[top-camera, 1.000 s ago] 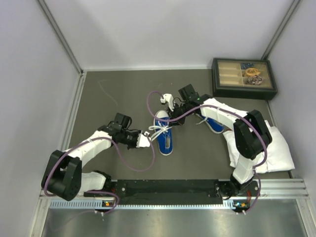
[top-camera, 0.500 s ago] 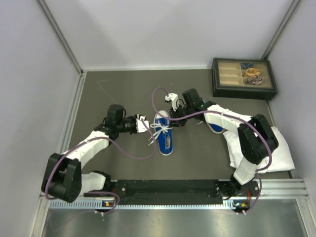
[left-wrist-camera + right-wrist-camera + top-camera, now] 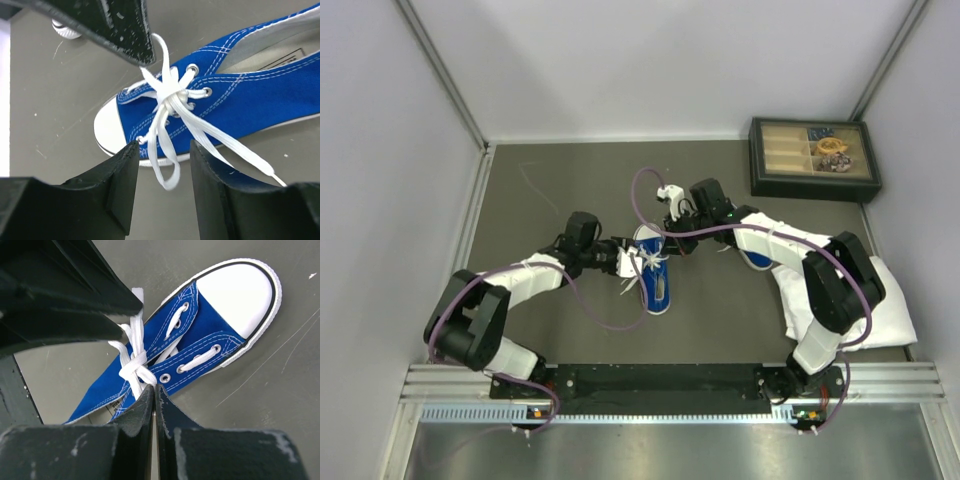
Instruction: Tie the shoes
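Observation:
One blue sneaker (image 3: 657, 283) lies mid-table, toe cap away from the arms; it also shows in the left wrist view (image 3: 240, 95) and the right wrist view (image 3: 200, 335). Its white laces (image 3: 170, 95) are crossed in a knot over the eyelets. My left gripper (image 3: 630, 262) is open, and in its own view (image 3: 164, 150) a hanging lace loop (image 3: 169, 172) sits between the fingers, untouched. My right gripper (image 3: 666, 243) is shut, in its own view (image 3: 154, 388) pinching a lace strand (image 3: 136, 382) just below the knot. The second sneaker (image 3: 757, 256) is mostly hidden under my right forearm.
A dark wooden compartment box (image 3: 813, 158) stands at the back right. A white cloth (image 3: 875, 300) lies at the right under my right arm. Grey walls close in on the left, back and right. Purple cables loop beside both arms.
My left gripper swung away from the shoe's near-left side, then came right to the laces, open around a loop. My right gripper stayed in place and stays shut on the lace.

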`<state>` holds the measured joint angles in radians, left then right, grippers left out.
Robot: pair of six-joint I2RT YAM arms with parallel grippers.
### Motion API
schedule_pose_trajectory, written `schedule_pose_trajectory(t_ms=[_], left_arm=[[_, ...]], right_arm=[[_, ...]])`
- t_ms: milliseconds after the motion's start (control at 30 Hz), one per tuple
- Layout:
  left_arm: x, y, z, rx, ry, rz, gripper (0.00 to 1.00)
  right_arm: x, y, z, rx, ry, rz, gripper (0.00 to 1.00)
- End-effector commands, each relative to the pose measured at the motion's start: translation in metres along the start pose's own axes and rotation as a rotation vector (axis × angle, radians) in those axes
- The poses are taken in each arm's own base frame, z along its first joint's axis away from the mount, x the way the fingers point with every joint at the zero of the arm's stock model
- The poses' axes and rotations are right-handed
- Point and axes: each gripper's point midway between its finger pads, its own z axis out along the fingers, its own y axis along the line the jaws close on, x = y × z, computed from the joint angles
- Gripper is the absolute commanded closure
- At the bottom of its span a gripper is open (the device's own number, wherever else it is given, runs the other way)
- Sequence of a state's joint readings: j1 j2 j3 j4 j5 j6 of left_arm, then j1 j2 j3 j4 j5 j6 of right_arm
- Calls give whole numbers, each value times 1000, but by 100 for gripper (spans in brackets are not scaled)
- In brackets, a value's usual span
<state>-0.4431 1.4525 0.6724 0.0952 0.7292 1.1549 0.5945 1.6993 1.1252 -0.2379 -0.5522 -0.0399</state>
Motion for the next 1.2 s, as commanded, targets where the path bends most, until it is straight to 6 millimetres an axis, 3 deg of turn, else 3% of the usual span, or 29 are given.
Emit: schedule_pose_trajectory(t_ms=[0, 267, 367, 400, 433, 500, 800, 1167], left_arm=[[-13, 27, 12, -41, -28, 142, 51], [-8, 24, 32, 0, -18, 216, 57], [-8, 25, 35, 3, -15, 222, 63], [-8, 25, 35, 5, -14, 220, 68], [-8, 26, 36, 5, -13, 220, 85], [-7, 24, 35, 20, -3, 207, 99], [-14, -10, 19, 60, -18, 123, 100], [-9, -25, -3, 26, 65, 32, 100]], right_arm=[[-22, 5, -11, 12, -75, -13, 100], [-23, 11, -13, 0, -72, 27, 100], [-21, 10, -15, 5, -67, 38, 100], [-20, 10, -15, 8, -66, 45, 100], [-19, 11, -15, 11, -62, 55, 100], [-18, 8, -18, 40, -64, 72, 100], [12, -11, -29, 230, -31, 304, 100], [26, -38, -39, 345, -29, 424, 100]])
